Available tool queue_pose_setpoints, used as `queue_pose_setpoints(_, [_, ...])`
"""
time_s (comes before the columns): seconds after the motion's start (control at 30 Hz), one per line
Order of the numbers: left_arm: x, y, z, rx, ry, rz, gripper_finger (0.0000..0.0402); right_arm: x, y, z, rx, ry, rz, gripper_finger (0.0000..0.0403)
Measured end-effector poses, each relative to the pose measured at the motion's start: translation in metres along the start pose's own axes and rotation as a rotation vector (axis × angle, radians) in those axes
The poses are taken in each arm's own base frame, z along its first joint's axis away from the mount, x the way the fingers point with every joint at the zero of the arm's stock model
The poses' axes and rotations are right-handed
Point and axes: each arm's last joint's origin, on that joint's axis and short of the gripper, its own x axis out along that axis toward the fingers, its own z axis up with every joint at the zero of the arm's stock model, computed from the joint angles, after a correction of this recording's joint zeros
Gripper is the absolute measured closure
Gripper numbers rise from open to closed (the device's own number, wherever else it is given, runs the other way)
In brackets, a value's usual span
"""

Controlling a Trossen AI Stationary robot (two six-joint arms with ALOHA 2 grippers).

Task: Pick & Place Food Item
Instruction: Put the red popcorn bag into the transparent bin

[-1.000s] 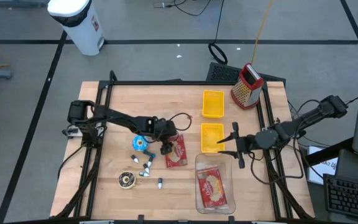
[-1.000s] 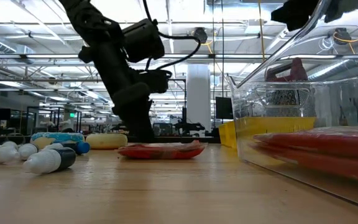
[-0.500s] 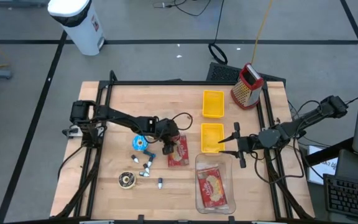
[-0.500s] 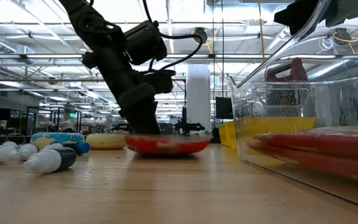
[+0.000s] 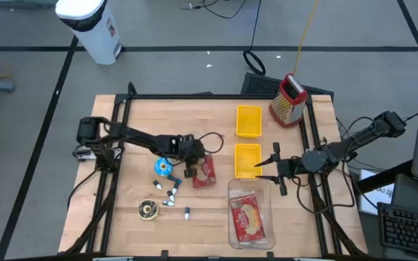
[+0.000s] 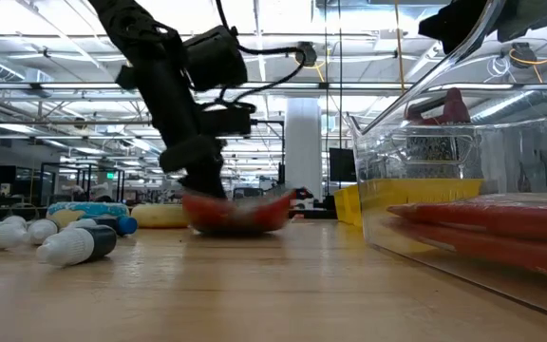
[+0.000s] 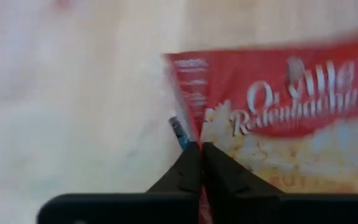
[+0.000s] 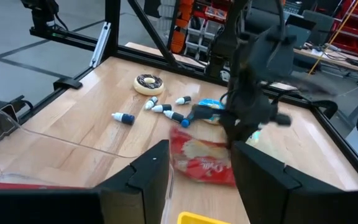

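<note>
The popcorn bag sits near the middle of the tabletop. The left gripper just shut its fingers on the bag's nine o'clock edge and tipped it up. Lifting comes next. The right gripper waits at three o'clock, fingers apart.

Grey floor crossed by dark lines surrounded the wooden worktop; a white bin stood nearby, ceiling lights glared overhead.

1. Left gripper, centre of the high view, points steeply down, fingers pressed together.
2. Right gripper, right of centre, held level, fingers apart.
</note>
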Motion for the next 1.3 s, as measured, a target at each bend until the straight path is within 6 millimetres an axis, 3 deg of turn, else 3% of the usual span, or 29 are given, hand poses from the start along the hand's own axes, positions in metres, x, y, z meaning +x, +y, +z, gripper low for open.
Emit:
queue_pose_setpoints(0.33, [-0.077,0.002,0.025,0.237,-0.225,0.394,0.0396,0.001,-0.002,0.009,0.033,-0.088,-0.022,0.0243])
queue_pose_setpoints(0.5, [-0.099,-0.01,0.035,0.331,-0.338,0.484,0.0398,0.009,-0.013,0.012,0.182,-0.141,-0.086,0.0243])
queue_pose_setpoints(0.73, [-0.109,-0.025,0.044,0.399,-0.452,0.495,0.0399,0.032,-0.036,0.002,0.272,-0.123,-0.228,0.0238])
queue_pose_setpoints(0.97, [-0.111,-0.031,0.045,0.438,-0.464,0.495,0.0397,0.055,-0.054,-0.005,0.317,-0.183,-0.225,0.0191])
queue_pose_setpoints(1.3, [-0.111,-0.031,0.045,0.441,-0.464,0.496,0.0397,0.095,-0.08,0.016,0.325,-0.034,-0.183,0.0165])
